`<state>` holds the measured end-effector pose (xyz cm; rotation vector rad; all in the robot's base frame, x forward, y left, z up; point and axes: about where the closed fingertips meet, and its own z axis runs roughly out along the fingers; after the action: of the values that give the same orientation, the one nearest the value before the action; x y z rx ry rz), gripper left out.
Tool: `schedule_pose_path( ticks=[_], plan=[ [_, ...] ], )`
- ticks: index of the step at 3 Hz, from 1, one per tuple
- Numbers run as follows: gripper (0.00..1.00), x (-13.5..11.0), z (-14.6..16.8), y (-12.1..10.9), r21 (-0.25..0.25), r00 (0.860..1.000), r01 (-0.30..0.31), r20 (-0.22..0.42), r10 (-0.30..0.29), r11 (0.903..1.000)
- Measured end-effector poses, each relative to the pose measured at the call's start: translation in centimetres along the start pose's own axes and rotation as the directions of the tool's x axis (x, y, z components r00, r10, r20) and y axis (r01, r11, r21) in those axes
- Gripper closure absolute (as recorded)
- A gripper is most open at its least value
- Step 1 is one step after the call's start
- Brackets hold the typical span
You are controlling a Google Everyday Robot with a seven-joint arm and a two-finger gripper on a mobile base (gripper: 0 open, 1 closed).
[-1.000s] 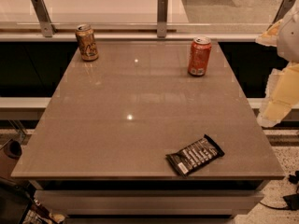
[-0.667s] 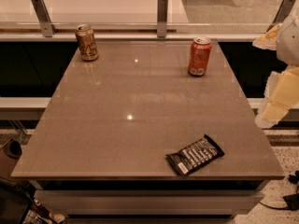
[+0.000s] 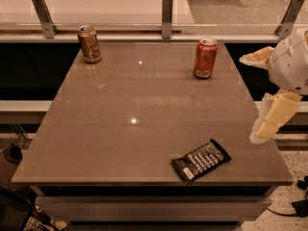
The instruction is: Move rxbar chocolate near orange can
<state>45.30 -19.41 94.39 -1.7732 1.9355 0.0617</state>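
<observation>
The rxbar chocolate (image 3: 200,160), a flat black wrapper with white lettering, lies on the table near its front right edge. The orange can (image 3: 89,44), tan-orange with dark markings, stands upright at the back left corner. My gripper (image 3: 258,94) hangs off the table's right side, above and to the right of the bar. It is open and empty, with one pale finger (image 3: 256,57) up and the other (image 3: 272,117) down. It touches nothing.
A brighter red-orange can (image 3: 205,57) stands upright at the back right of the grey-brown table (image 3: 134,129). A rail with metal posts (image 3: 167,8) runs behind the table. The floor shows past the right edge.
My gripper has shifted a little down and to the left, closer to the table's right edge. The bar and both cans have not moved.
</observation>
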Motion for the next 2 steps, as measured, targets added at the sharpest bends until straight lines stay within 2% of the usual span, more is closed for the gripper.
schedule_pose_path(
  ticks=[2],
  plan=[
    [0.0, -0.4, 5.4, 1.3, -0.07, 0.996, 0.084, 0.049, -0.08, 0.9941]
  ],
)
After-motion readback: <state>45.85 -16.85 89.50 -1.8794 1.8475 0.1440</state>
